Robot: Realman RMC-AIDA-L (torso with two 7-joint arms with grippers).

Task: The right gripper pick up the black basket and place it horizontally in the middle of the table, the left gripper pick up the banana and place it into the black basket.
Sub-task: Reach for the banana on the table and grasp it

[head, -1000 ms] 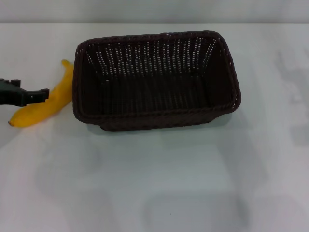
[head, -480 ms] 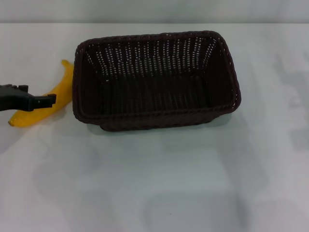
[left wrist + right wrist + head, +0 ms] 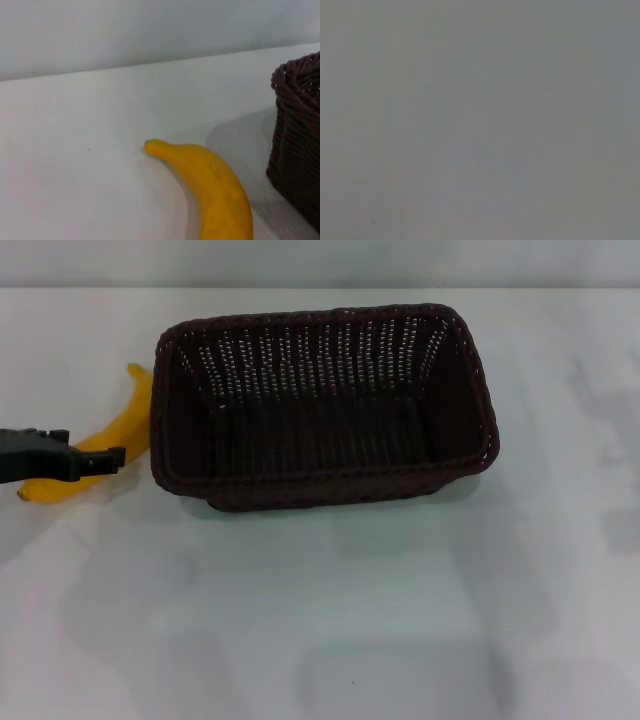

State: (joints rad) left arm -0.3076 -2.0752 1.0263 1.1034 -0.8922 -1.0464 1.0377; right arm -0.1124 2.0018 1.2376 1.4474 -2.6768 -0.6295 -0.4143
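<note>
- From my head camera, the basket (image 3: 322, 405) sits upright on the table (image 3: 330, 610), long side across my view, toward the far half and roughly centred left to right.
- Its open-weave walls and dark floor show from above; nothing lies inside it.
- The banana (image 3: 112, 432) lies on the table just beside the basket's left end, running diagonally, one tip far and close to the basket wall, the other tip near and further left.
- My left gripper (image 3: 90, 460) reaches in from the left edge as a dark shape and crosses over the banana's near half; its tip ends short of the basket.
- Whether that gripper touches the banana or only hangs over it, I cannot tell, but its fingers stand wide open.
- My left wrist camera shows none of my own fingers. It gives what the head view hides: the banana (image 3: 210, 185) seen low and close, lying flat on the table (image 3: 75, 165), its narrow tip bare and free, with a rounded corner of the basket (image 3: 295, 140) close beside it but with a strip of table between them.
- My right wrist camera shows only a flat grey field; my right gripper appears in no view.
</note>
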